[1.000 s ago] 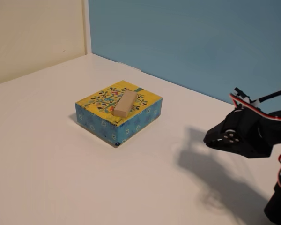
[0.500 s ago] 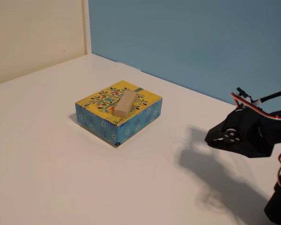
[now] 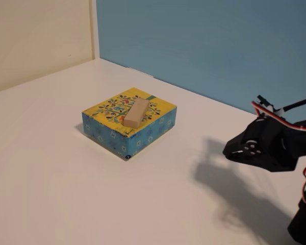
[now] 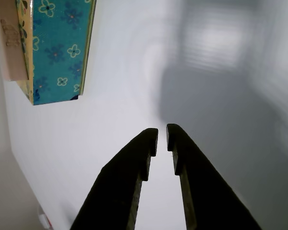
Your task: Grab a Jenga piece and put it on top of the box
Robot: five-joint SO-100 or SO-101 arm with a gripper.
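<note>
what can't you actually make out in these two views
- Fixed view: the arm's black body is cut off at the right edge.
- Fixed view: the far sides of the box face away.
- Wrist view: the box is cut off by the top edge; the Jenga piece shows only as a sliver at the left edge.
- Wrist view: the gripper base is cut off below.

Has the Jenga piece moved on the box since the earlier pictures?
No. In the fixed view the Jenga piece lies at the same spot on the yellow top of the box, in the same diagonal direction against the tree pattern.
</note>
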